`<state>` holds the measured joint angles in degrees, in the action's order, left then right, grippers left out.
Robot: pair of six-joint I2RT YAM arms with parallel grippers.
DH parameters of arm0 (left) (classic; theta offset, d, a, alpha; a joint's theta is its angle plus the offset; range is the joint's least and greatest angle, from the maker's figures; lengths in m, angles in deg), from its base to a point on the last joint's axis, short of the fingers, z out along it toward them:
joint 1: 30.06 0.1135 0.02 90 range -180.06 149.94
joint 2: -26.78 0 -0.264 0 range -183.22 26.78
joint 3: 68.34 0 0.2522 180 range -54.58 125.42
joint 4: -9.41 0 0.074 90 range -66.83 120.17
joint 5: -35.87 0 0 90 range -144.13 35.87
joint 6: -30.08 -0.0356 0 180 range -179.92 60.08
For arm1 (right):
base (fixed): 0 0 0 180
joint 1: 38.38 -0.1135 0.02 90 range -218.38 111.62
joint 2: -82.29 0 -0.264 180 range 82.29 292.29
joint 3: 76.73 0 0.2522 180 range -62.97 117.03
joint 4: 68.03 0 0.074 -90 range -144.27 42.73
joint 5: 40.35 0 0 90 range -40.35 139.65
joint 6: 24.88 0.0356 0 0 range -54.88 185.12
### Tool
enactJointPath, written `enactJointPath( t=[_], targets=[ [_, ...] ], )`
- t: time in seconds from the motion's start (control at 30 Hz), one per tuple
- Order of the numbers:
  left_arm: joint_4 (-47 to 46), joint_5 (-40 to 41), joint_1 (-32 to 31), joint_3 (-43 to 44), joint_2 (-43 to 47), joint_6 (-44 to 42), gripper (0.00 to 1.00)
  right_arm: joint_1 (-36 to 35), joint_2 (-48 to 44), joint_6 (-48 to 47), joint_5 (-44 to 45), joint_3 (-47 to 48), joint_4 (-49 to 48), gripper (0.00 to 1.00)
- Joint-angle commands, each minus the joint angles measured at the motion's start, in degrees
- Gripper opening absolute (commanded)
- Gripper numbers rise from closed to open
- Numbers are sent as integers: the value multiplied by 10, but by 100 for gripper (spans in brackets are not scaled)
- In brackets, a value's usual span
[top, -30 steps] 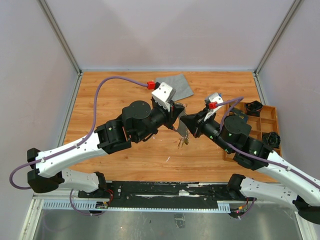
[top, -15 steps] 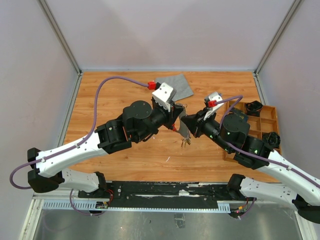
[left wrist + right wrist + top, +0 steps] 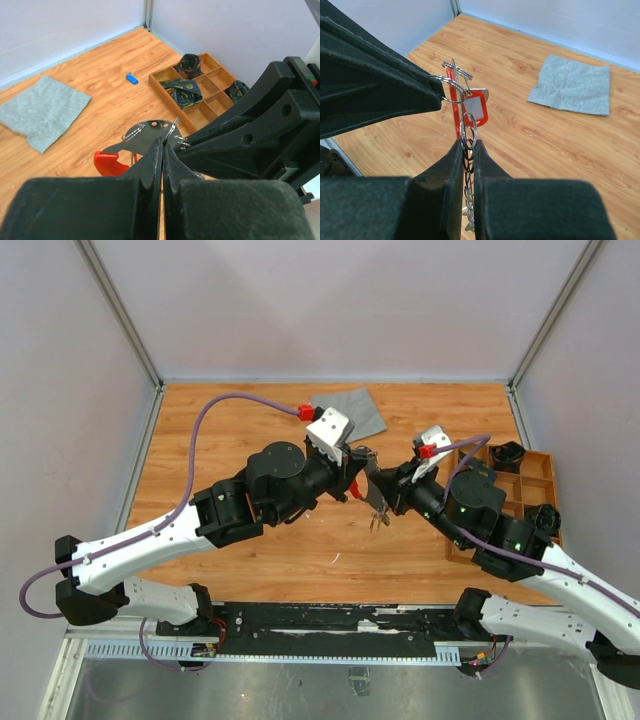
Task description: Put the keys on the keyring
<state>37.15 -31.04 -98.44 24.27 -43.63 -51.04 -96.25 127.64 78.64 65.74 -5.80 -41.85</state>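
Moved since a second ago: the dangling keys (image 3: 378, 521) and the right gripper (image 3: 377, 488) are seen shifted a little toward the tray side, while the left gripper (image 3: 352, 478) is held much where it was.
Keyring: the red keyring (image 3: 110, 162) is held in the air over the middle of the table (image 3: 200, 430), between the two grippers, with its chain (image 3: 468, 131) hanging down.
Keys: a small bunch is seen hanging below the chain. One blue-headed key (image 3: 132, 78) is left lying on the table, near the tray and well apart from both grippers.
Left fingers: pressed together on a thin silvery ring at the keyring's top.
Right fingers: pressed together on the chain just below the red loop.
Handling: the keyring is judged light, stiff in its red loop, limp in its chain and slippery at the wire rings. The blue-headed key is judged tiny and light, lying flat on the wood, and best taken by its plastic head, not the blade.
Step in hand: the keyring is held stretched between both grippers, probably so that a ring can be steadied or opened for a key.
Surroundings: a grey cloth (image 3: 42, 110) is spread at the far side of the table. A wooden tray (image 3: 535, 483) of compartments is filled in part with dark rolled items (image 3: 189, 62).
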Motion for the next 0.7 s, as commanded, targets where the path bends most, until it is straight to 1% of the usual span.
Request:
enactJointPath(
  t=[0.0,0.23,0.27,0.37,0.5,0.67],
  targets=[
    [34,9,1,-5,12,-6,0,4,-25,-46,70,21,2,1],
    [41,4,1,-3,14,-7,1,4,-40,-85,44,19,11,7],
    [41,4,1,-3,14,-7,0,4,-43,-86,38,18,11,7],
    [41,3,1,-3,13,-5,0,4,-47,-97,10,17,10,1],
    [26,-10,1,-18,24,-4,1,4,-59,-112,-17,8,2,1],
    [-43,-62,1,-71,71,-12,1,4,-75,-145,-47,0,-2,1]
  ],
)
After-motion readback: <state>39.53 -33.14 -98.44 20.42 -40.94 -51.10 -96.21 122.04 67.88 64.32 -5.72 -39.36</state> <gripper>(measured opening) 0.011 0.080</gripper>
